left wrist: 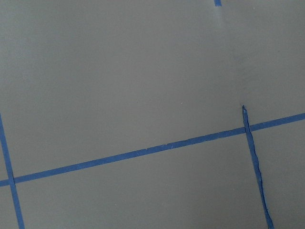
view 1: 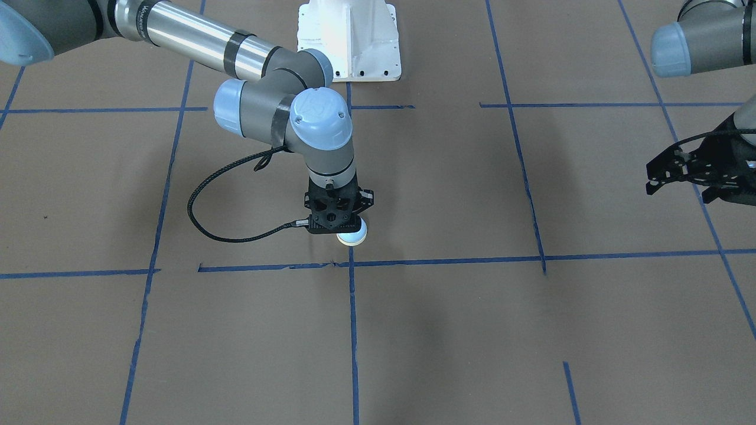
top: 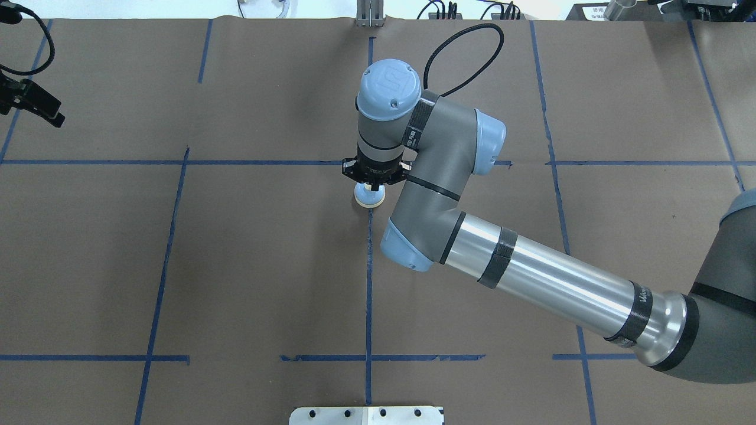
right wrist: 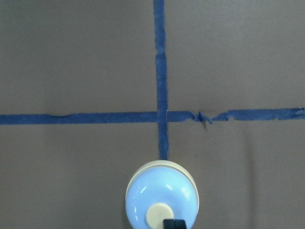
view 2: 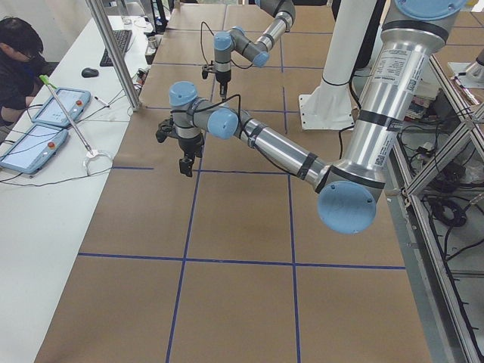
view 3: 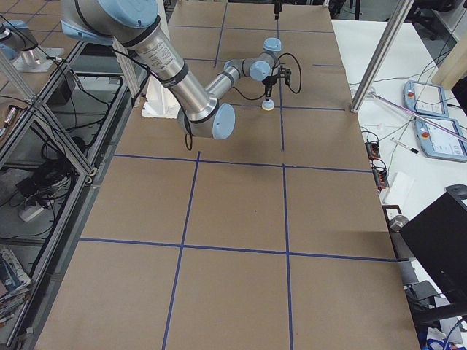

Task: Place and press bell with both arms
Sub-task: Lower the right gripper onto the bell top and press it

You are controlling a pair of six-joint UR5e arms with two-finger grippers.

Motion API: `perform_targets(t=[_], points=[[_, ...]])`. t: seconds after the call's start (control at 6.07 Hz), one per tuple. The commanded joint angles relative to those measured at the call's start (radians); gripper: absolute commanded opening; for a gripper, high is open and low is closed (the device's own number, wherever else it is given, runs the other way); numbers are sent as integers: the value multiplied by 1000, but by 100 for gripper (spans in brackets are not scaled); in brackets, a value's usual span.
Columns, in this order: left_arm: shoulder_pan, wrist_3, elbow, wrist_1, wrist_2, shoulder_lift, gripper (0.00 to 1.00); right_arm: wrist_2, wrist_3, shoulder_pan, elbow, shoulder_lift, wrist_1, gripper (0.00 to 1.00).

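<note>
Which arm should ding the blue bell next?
The right, I'd say. Its black hand hangs directly over the small light-blue domed bell, fingertips by the cream button; the left hand is far off to the side.

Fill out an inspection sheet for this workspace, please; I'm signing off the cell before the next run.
surface: brown paper cover with blue tape grid; tear in the tape at one crossing.
job's things: bell upright on a tape line, near a crossing.
clutter: nothing seen.
grippers: right gripper over the bell, black tip at the button, looks shut; left gripper off to the side above bare cover, state unclear.
cables: black braided cable loops free from the right wrist.
surroundings: white pedestal; seated operator at a side bench with tablets.
</note>
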Motion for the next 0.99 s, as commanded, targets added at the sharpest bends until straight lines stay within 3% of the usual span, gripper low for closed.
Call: perform_targets(t=[0.0, 0.66, 0.82], points=[[0, 0, 0, 0, 0, 0, 100, -25, 0, -13, -24, 1, 1, 3], [0, -2, 0, 0, 0, 0, 100, 2, 2, 15, -13, 55, -2, 4], [2, -5, 2, 0, 0, 0, 100, 66, 2, 61, -12, 56, -4, 17]])
